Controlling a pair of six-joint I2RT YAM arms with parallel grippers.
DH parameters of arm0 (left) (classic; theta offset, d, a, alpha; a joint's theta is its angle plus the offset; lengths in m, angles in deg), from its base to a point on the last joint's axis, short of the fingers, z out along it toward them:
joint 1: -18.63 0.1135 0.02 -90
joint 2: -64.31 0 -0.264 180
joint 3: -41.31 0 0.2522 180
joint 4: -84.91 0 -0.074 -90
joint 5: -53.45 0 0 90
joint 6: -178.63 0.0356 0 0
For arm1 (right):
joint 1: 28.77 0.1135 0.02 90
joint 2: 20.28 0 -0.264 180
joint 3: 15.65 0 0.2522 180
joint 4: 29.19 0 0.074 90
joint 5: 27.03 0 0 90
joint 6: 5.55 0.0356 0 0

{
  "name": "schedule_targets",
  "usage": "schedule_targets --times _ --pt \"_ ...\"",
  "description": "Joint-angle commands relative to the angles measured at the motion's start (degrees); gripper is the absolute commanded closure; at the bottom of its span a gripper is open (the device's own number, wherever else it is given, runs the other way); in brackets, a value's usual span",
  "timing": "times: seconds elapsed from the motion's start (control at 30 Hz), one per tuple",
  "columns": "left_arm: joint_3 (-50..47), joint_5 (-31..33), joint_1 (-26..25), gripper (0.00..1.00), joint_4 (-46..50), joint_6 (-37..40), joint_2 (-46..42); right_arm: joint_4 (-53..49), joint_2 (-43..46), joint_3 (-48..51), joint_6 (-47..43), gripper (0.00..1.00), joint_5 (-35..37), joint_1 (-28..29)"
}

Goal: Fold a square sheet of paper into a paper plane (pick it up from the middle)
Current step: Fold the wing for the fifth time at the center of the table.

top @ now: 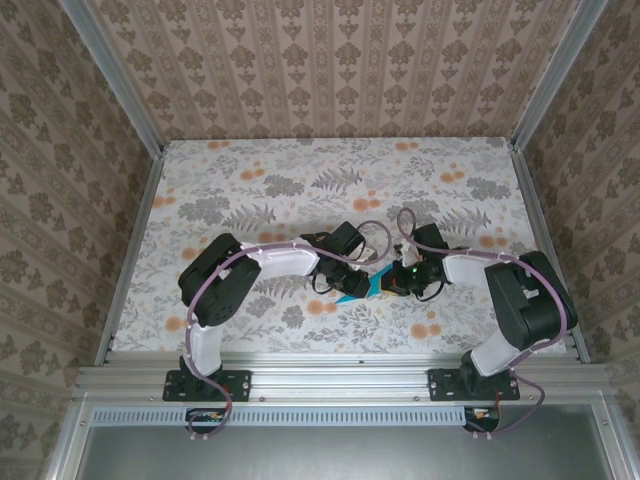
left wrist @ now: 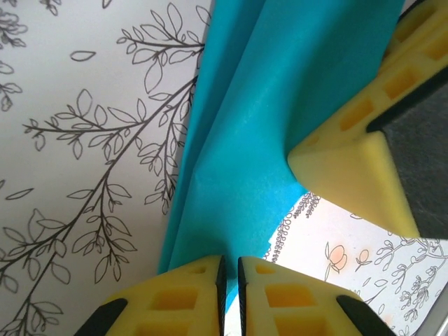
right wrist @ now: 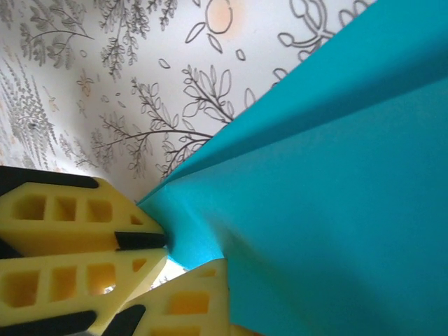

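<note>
The teal-blue sheet of paper [top: 352, 290] is on the table between the two arms, folded in layers with long creases [left wrist: 266, 105]. My left gripper [left wrist: 231, 260] has its jaws a narrow slit apart, and the paper's lower edge runs into that slit. My right gripper [right wrist: 225, 294] is shut on the paper [right wrist: 336, 196], which covers one of its fingers. Its yellow finger [left wrist: 350, 168] presses the sheet from the right in the left wrist view. Both grippers meet at the table's near middle [top: 380, 283].
The floral tablecloth [top: 300, 190] stretches out behind the arms. Metal rails [top: 130, 240] and patterned walls close in the left, right and back. The left gripper's yellow fingers [right wrist: 70, 217] sit close beside the right gripper's own.
</note>
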Motion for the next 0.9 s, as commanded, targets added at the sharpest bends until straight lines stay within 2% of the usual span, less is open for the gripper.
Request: schedule_targets --times 0.0,0.3,0.87 --pt "-1.13 0.02 -0.01 0.83 2.02 -0.44 -2.79 -3.34 -1.56 -1.17 -1.95 0.99 3.61 0.01" --pt "-2.25 0.57 1.2 0.86 2.82 -0.9 -5.57 -5.0 -2.72 -1.61 -3.24 0.99 5.75 -0.01" --pt "-3.71 -0.33 1.2 0.92 2.61 -0.61 -2.08 -6.12 -2.83 -2.32 -3.75 0.99 6.26 0.06"
